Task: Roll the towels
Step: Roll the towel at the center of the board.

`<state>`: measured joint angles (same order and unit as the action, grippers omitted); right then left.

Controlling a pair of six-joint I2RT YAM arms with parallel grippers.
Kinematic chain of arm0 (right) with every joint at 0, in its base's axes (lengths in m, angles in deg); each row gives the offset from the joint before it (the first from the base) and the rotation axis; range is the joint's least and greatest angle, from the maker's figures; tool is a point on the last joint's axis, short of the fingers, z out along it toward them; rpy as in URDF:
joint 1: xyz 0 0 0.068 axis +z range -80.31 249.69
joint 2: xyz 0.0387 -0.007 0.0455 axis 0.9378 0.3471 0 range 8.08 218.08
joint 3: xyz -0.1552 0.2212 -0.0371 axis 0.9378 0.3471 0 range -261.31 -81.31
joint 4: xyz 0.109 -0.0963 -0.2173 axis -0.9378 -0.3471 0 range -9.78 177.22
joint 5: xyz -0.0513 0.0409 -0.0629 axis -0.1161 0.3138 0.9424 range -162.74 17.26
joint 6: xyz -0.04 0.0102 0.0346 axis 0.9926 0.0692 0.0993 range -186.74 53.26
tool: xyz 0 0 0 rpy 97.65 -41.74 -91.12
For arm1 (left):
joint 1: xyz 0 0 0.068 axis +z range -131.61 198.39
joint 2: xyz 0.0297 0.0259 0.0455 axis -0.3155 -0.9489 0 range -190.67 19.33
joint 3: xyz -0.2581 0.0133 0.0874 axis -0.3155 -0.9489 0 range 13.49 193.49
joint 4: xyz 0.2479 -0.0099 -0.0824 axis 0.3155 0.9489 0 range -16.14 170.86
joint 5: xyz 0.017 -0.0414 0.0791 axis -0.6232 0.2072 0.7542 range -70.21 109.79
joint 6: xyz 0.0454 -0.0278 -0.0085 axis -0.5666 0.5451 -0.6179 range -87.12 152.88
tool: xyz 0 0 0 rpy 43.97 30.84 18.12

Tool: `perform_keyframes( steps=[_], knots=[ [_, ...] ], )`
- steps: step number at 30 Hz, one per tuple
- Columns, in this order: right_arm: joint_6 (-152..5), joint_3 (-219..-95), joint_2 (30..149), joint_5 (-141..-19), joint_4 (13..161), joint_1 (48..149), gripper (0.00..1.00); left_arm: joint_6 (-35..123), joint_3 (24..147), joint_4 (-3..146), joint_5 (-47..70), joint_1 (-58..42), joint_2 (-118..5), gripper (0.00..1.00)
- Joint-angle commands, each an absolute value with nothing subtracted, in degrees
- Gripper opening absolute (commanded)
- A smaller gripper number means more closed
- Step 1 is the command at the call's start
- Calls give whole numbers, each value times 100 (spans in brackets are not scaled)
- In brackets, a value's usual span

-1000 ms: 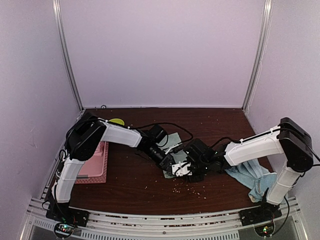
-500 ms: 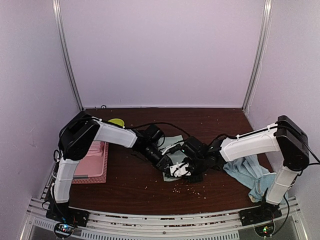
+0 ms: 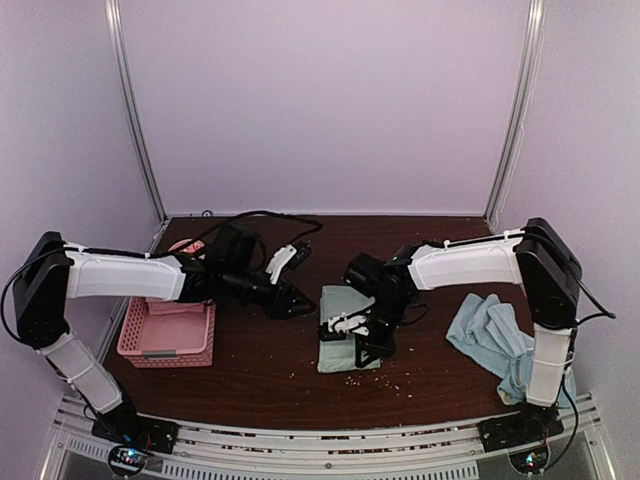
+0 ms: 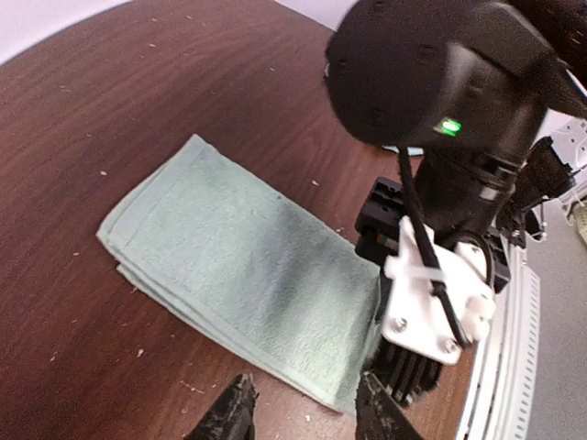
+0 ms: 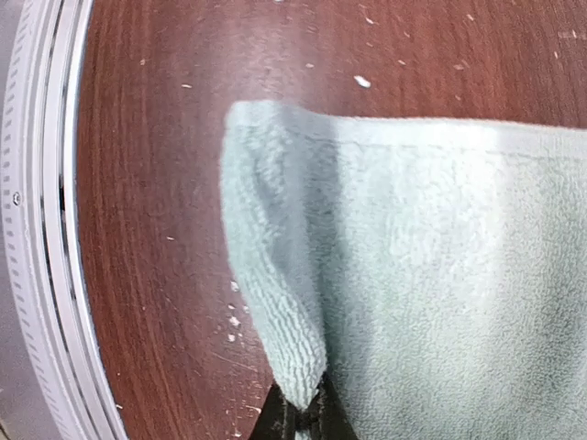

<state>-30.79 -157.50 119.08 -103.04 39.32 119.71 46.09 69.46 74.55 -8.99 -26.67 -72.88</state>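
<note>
A mint green towel (image 3: pixel 340 300) lies folded flat at the middle of the table, and it fills the left wrist view as a long rectangle (image 4: pixel 238 266). My right gripper (image 3: pixel 352 338) is shut on the towel's near end, pinching a raised fold of cloth (image 5: pixel 284 348) between its fingertips (image 5: pixel 303 414). My left gripper (image 3: pixel 292 298) is open and holds nothing. It hovers just left of the towel, and its dark fingertips (image 4: pixel 234 417) straddle bare table beside the towel's long edge. Light blue towels (image 3: pixel 495 340) lie crumpled at the right.
A pink latticed basket (image 3: pixel 165 335) stands at the table's left edge, under the left arm. The right arm's wrist (image 4: pixel 431 312) hangs close in front of my left gripper. Crumbs dot the dark wood by the towel's near end.
My left gripper has opened, let go of the mint towel and drawn back to the left. My right gripper has shut on the towel's near end.
</note>
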Motion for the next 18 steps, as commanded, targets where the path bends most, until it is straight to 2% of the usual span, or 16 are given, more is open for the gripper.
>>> perform_keyframes(
  steps=[1,4,8,12,18],
  knots=[
    [-3156,-16166,12596,-11168,2914,11496,0,4077,6406,6562,317,-2919,-6522,38],
    [-3176,-16219,12935,-11443,2809,11295,0,3307,6311,6695,858,-3344,-6158,38],
    [-3368,-16144,13158,-11538,2978,11131,0,2645,6456,7018,919,-3851,-6163,38],
    [-3447,-16121,13284,-11545,3030,11065,0,2028,6771,7421,815,-4332,-6596,38],
    [-3486,-16137,13393,-11567,3009,11021,0,1335,7802,8395,1402,-4916,-7780,41]
  ],
)
